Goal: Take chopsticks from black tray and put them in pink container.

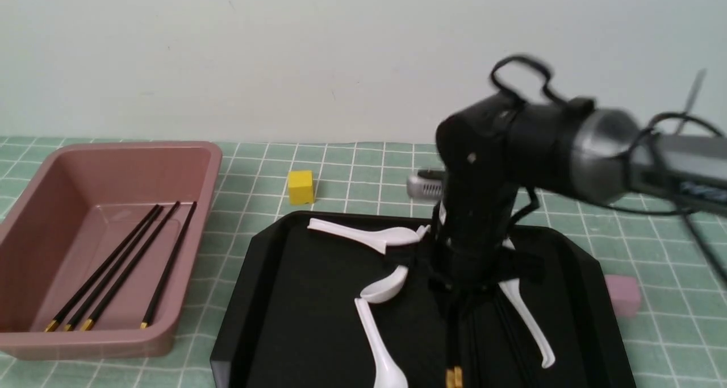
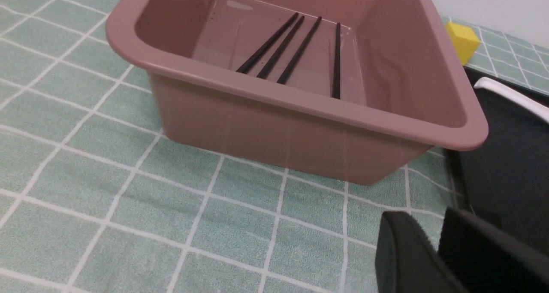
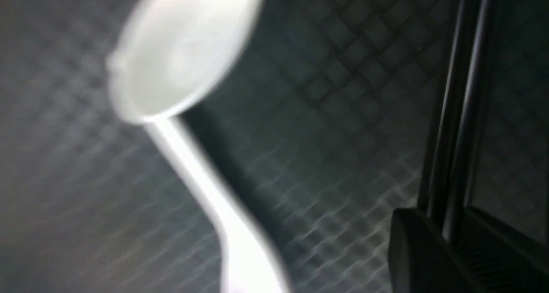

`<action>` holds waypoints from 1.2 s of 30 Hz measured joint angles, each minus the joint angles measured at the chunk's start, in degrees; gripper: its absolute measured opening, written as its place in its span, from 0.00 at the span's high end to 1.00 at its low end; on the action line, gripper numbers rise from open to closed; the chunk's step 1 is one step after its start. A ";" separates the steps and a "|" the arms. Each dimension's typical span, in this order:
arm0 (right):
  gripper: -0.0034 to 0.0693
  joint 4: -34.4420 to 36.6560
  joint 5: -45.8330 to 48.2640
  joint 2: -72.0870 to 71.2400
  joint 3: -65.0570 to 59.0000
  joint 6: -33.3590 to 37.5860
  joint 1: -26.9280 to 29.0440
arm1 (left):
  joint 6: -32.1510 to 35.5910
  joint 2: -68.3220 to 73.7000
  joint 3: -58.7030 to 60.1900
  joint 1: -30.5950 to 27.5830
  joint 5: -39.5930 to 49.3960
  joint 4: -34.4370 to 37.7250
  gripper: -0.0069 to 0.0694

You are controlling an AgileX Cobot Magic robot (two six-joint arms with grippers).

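We see a green checked cloth [image 1: 341, 166] spread over the table. On it, centre-front, sits the tray [image 1: 255, 297] — the biggest thing here. The container [image 1: 85, 166] stands just beside the tray on its left.

The right arm [image 1: 511, 144] comes in from the right and drops straight down over the middle of the tray, hiding part of the floor. In its wrist view the right gripper [image 3: 444, 218] has its jaws clenched on chopsticks [image 3: 454, 113]. They run out from between the two fingers and away above the tray floor, sharp while all behind them is blurred. In the front view their gold tips show below the arm, near the tray's front edge.

The left gripper [image 2: 431, 233] shows only in its own wrist view, above the cloth near a corner of the container and the tray's rim. Its fingers overlap there, and we cannot tell whether they are parted or closed.

Several white spoons [image 1: 363, 232] lie scattered in the tray around the arm. Four more chopsticks [image 1: 122, 263] rest on the container floor, roughly side by side, gold tips toward the front.

A yellow cube [image 1: 300, 187] stands on the cloth just behind the tray, and a pale pink cube [image 1: 623, 294] sits just beside its right rim.
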State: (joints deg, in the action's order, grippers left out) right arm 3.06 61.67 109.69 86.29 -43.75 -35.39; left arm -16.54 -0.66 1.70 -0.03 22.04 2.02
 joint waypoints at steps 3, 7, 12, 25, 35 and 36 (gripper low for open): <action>0.79 3.83 -7.72 -3.14 3.15 0.69 -1.25 | 0.00 0.00 0.00 0.00 0.00 0.00 0.71; 0.79 10.63 -19.14 -2.14 10.42 7.19 -4.73 | 0.00 0.00 0.00 0.00 0.04 0.00 0.71; 0.79 22.61 -32.77 6.12 23.78 22.33 -9.92 | 0.00 0.00 0.00 0.00 0.04 0.00 0.70; 0.72 36.55 -45.98 30.55 40.49 39.96 -16.03 | 0.00 0.00 0.00 0.00 0.04 0.00 0.69; 0.42 32.99 -41.36 29.38 40.77 43.34 -15.40 | 0.00 0.00 0.00 0.00 0.04 0.00 0.68; 0.42 31.39 -38.76 28.27 40.77 43.75 -15.08 | 0.00 0.00 0.00 0.00 0.04 0.00 0.68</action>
State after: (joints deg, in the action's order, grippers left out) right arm 34.45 22.91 137.96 127.06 0.00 -50.47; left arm -16.54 -0.66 1.70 -0.03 22.08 2.02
